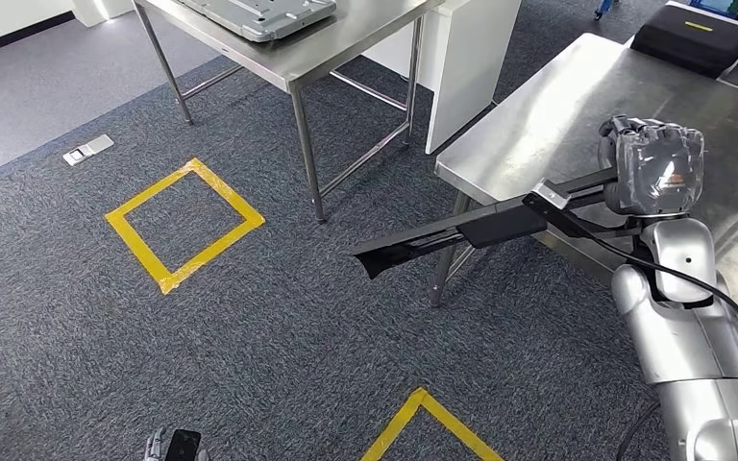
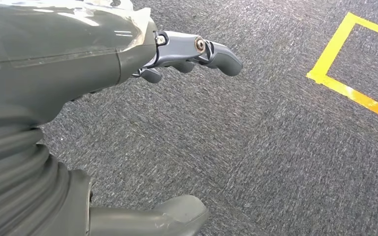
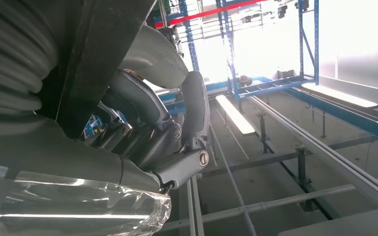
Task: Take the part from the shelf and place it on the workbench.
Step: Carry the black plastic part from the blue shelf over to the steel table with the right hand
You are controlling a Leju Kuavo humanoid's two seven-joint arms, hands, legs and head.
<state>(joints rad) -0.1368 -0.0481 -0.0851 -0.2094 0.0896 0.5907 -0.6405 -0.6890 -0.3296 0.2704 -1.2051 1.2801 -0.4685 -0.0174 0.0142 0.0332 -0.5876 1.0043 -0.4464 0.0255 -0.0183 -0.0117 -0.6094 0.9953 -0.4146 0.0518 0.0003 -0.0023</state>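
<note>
Gripping the long black part (image 1: pixel 461 230) at one end, the right hand (image 1: pixel 653 168) holds it level above the near edge of the steel desk (image 1: pixel 557 115), its far end jutting out over the carpet (image 1: pixel 250 327). Hanging low over that carpet, the left hand (image 2: pixel 187 54) is released, fingers apart around nothing, near yellow tape (image 2: pixel 347 88).

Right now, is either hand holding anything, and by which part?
The right hand grips the long black part at one end; the rest juts out over the carpet. The left hand holds nothing.
</note>
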